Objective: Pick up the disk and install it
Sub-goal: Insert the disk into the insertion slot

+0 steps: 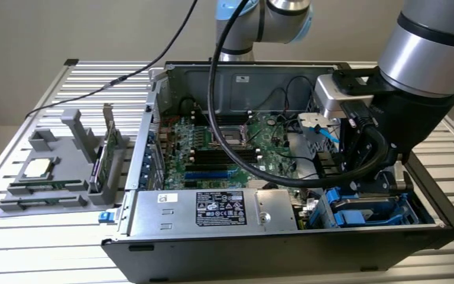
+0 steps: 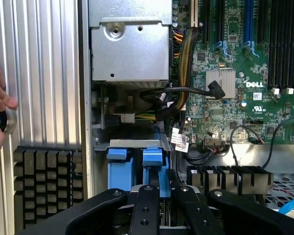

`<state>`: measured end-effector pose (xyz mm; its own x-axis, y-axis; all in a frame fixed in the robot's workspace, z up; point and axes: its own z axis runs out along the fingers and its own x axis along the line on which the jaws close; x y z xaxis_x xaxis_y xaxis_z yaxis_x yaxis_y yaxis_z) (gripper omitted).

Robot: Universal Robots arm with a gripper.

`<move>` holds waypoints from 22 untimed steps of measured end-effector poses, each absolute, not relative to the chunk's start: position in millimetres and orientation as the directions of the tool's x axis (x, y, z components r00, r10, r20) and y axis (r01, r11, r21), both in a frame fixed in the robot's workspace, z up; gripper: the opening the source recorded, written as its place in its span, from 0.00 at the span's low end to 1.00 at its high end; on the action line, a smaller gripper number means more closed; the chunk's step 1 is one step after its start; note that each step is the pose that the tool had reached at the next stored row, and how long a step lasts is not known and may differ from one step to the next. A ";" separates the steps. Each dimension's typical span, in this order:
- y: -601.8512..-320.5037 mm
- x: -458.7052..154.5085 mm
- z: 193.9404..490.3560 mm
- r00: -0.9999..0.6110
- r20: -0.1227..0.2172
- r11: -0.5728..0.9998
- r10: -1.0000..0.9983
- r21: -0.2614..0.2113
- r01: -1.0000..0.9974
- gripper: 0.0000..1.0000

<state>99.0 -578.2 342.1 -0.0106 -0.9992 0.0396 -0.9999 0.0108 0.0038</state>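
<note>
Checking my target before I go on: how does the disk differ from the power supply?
The disk is framed in bright blue; the power supply is bare silver with a black-and-white label. The disk is the smaller, set at the exterior view's right, under the gripper; the power supply lies toward that view's left. Both sit along the near wall of the case.

- I read white "DELL" lettering [image 2: 255, 84] on the green printed circuit board [image 2: 235, 49], just beside its small silver finned heatsink [image 2: 221, 82].
- The black-and-white label [image 1: 220, 207] on the large silver metal box [image 1: 273, 208], lower middle of the exterior view, is too fine for me to read.
</note>
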 end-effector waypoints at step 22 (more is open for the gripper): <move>-578.2 100.0 331.9 -0.010 0.042 0.011 -0.999 0.015 -1.000 0.20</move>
